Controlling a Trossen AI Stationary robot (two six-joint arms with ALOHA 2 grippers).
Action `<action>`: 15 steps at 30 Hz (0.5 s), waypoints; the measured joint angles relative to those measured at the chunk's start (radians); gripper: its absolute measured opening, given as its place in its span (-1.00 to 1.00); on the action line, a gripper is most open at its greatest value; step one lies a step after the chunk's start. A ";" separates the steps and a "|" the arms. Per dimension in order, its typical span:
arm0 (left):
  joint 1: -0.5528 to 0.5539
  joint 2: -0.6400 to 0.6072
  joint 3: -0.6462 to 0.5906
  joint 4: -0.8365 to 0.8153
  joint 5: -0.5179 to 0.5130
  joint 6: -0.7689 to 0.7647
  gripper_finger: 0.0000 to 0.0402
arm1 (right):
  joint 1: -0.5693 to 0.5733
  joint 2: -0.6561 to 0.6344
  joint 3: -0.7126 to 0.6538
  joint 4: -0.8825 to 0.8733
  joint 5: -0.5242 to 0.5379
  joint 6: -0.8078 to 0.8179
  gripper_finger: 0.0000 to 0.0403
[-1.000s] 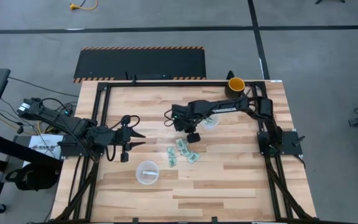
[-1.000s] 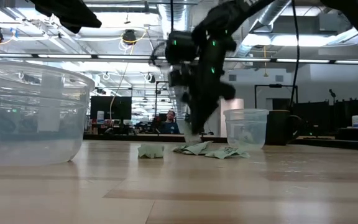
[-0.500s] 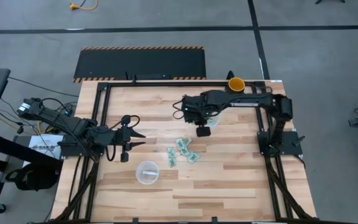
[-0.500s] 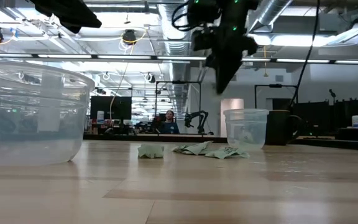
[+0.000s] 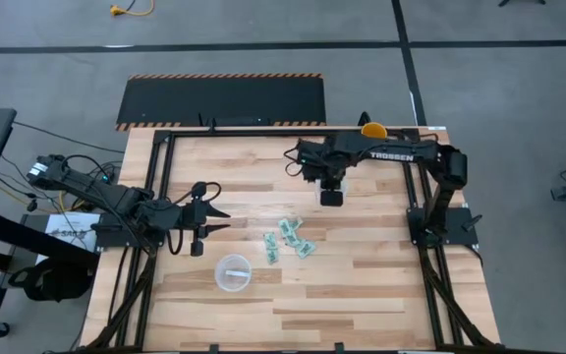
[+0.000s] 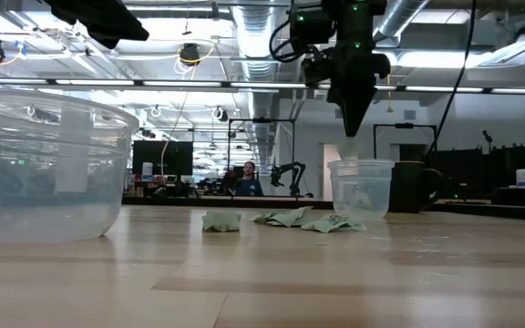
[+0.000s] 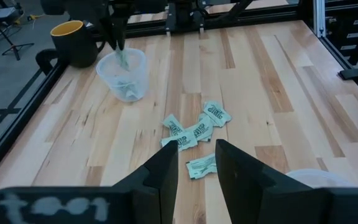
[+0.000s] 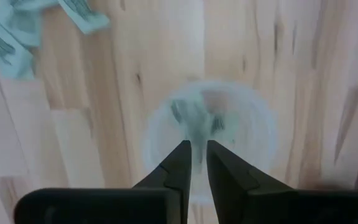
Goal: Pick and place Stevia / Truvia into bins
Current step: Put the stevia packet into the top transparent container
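One sachet (image 7: 122,59) hung from the right gripper (image 6: 351,123), pinched above the far cup (image 6: 360,188); the left gripper (image 7: 196,163) waited, fingers apart.

We look straight down from overhead on the whole bench (image 5: 362,285), floor all round it. Our low camera sits at bench-top level, right beside one clear cup (image 6: 44,169), facing level across the wood into the room. The left wrist camera looks from farther off, slanting down over the sachets (image 7: 194,134) toward the far cup (image 7: 123,74) by the dark mug (image 7: 73,42). The right wrist camera hangs close above that far cup (image 8: 207,140), facing straight down into it. All four views share this cup and the sachets near it.
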 joint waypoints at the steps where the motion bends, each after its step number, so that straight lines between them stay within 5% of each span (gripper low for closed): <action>1: 0.000 0.000 0.000 0.000 0.000 0.000 -0.51 | -0.009 0.000 0.001 0.000 0.000 0.006 -0.75; 15: 0.000 0.000 0.000 -0.001 0.000 -0.002 -0.51 | -0.046 0.011 0.001 -0.040 -0.002 0.059 -0.74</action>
